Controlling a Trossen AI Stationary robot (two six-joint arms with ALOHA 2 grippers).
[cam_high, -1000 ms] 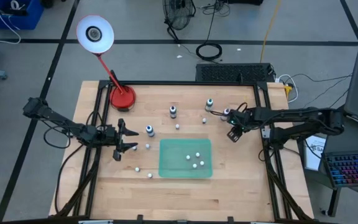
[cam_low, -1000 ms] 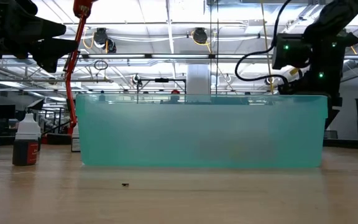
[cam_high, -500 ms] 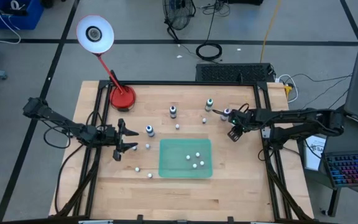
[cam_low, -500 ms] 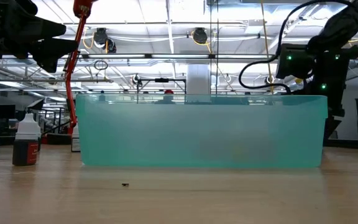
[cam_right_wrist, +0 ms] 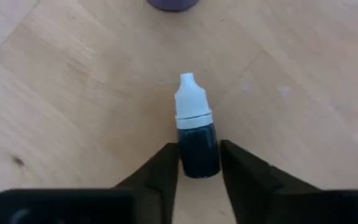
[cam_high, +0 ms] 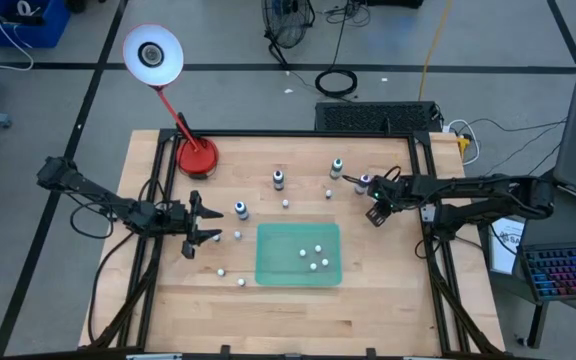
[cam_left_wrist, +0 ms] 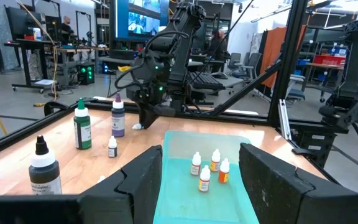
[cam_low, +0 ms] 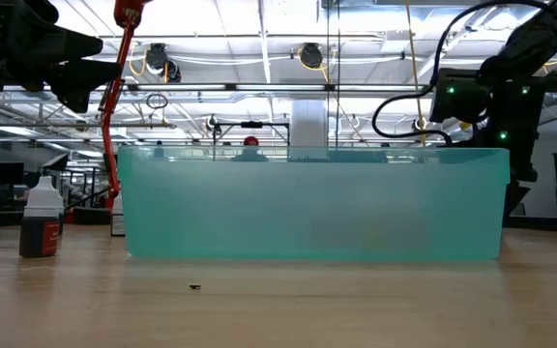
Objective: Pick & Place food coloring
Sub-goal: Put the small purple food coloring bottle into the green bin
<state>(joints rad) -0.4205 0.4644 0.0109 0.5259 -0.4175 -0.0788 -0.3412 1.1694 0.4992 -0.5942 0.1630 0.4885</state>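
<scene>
A tiny food coloring bottle (cam_right_wrist: 196, 127), white cap and dark body, sits between the fingers of my right gripper (cam_right_wrist: 197, 163), which is shut on it and points steeply down at the table's right side (cam_high: 374, 212). The green tray (cam_high: 273, 262) in the table's middle holds several tiny bottles (cam_left_wrist: 207, 171). More tiny white-capped bottles (cam_high: 238, 235) stand loose on the wood left of the tray. My left gripper (cam_high: 211, 222) hovers open and level at the table's left, facing the tray. My right gripper pinches the bottle's dark body (cam_right_wrist: 197, 146) between its two fingers (cam_right_wrist: 166, 168), one on each side. The fingers come from above, slanting down. The white cap sticks out beyond the fingertips. The fingers leave the bottle's bottom end in sight, but I cannot tell whether it rests on the table.
A larger purple bottle (cam_high: 365, 181) stands just beyond my right gripper, with a green one (cam_high: 337, 166) farther off. Two dark bottles (cam_high: 278, 178) (cam_high: 240, 209) stand nearer the left. The red lamp base (cam_high: 197, 156) is at the far left corner.
My right gripper has sunk a little toward the table, and its fingers have closed further.
</scene>
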